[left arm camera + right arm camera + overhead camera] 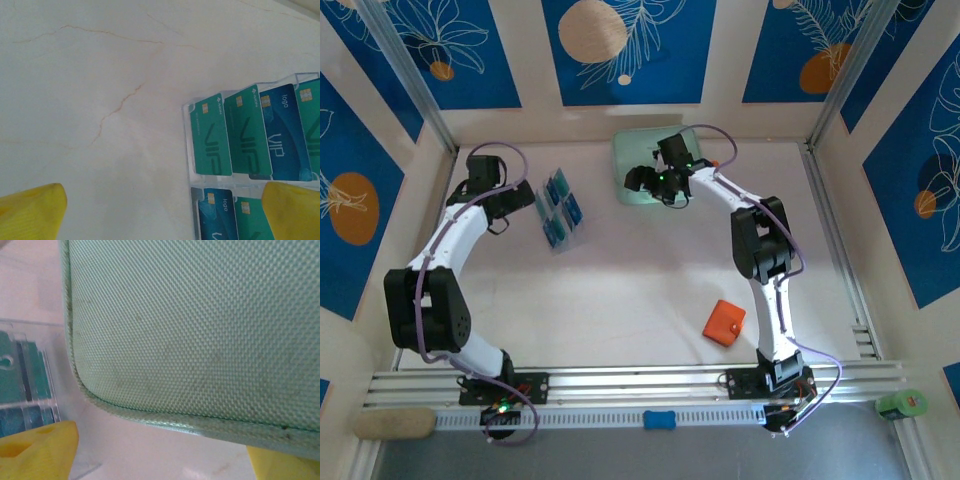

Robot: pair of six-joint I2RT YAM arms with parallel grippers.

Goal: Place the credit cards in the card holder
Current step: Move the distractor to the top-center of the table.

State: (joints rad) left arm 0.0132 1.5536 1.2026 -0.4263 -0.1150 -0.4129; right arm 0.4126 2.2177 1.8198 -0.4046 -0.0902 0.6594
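Pickup stage: left gripper (162,212) spread wide, cards (247,132) racked just to its right; next, pinch the green case with the right gripper

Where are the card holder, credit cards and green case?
card holder (724,322), top view, centre of orange cover.
credit cards (245,132), left wrist view, face of one teal card.
green case (200,330), right wrist view, woven fabric face.

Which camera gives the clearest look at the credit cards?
Left wrist: the credit cards sit close up in the clear rack, chips and VIP print readable. The top view shows the cards as small blue slips; the right wrist catches a blurred teal patch of them at its left edge.
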